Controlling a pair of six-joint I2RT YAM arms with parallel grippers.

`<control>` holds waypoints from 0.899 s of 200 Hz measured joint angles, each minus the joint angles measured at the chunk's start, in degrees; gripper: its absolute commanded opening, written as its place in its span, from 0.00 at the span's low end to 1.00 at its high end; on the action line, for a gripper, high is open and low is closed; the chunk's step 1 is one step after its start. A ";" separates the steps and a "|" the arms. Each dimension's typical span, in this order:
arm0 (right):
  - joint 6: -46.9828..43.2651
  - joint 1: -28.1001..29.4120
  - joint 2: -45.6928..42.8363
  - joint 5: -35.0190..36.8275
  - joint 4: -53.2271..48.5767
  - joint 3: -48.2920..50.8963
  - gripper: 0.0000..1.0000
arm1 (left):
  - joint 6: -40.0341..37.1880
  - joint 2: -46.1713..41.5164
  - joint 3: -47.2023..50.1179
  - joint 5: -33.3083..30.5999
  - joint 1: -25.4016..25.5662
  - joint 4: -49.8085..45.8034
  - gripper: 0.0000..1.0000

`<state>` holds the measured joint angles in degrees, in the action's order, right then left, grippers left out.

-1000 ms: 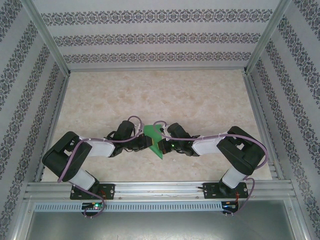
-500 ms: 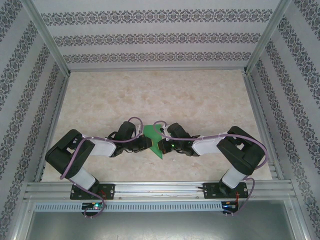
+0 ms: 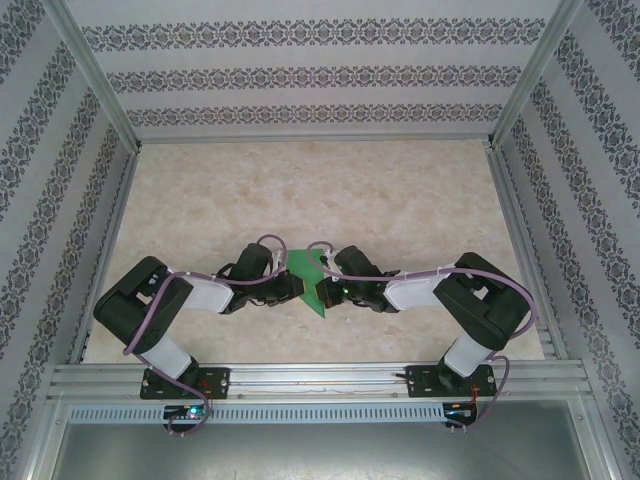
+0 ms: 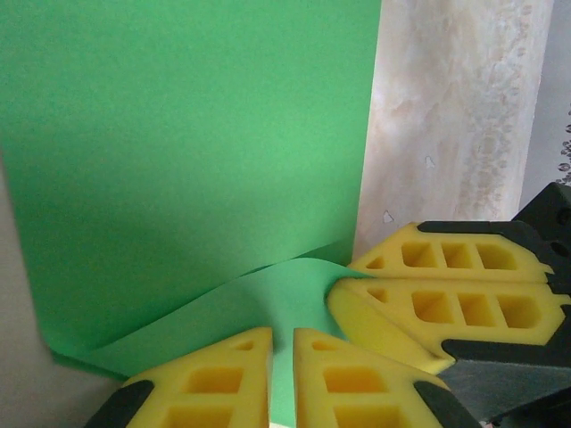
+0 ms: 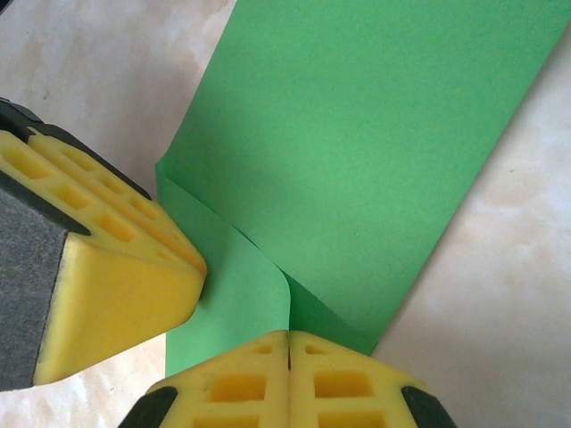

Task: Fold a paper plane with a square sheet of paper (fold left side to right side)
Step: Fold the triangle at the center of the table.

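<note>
The square sheet of paper (image 3: 308,268), bright green, lies on the table between my two grippers, with its near part folded over. In the left wrist view the paper (image 4: 196,152) has a flap that arches up towards the right gripper's yellow fingers (image 4: 428,308). My left gripper (image 4: 283,357) rests over this flap with a narrow slit between its pads, and green shows through the slit. My right gripper (image 5: 287,357) is shut on the flap's curled edge of the paper (image 5: 375,134). The left gripper's fingers (image 5: 125,285) touch the flap from the left. From above, the left gripper (image 3: 297,290) and right gripper (image 3: 326,292) face each other across the paper's middle.
The marble-patterned tabletop (image 3: 400,200) stretches beyond the paper. Patterned walls (image 3: 320,80) close in the back and both sides. A metal rail (image 3: 320,375) holding both arm bases runs along the near edge.
The left arm's elbow has shifted slightly up and to the right. The paper and the right arm have stayed where they were.
</note>
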<state>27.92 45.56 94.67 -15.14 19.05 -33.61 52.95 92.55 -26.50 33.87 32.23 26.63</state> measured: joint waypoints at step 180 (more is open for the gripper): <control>0.81 -4.20 -8.28 -1.75 -9.20 -0.20 0.37 | 1.49 2.75 -0.13 2.23 -1.14 1.31 0.08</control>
<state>28.73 41.36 86.39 -16.88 9.85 -33.80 54.43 95.31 -26.63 36.10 31.09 27.94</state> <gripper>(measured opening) 0.360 0.080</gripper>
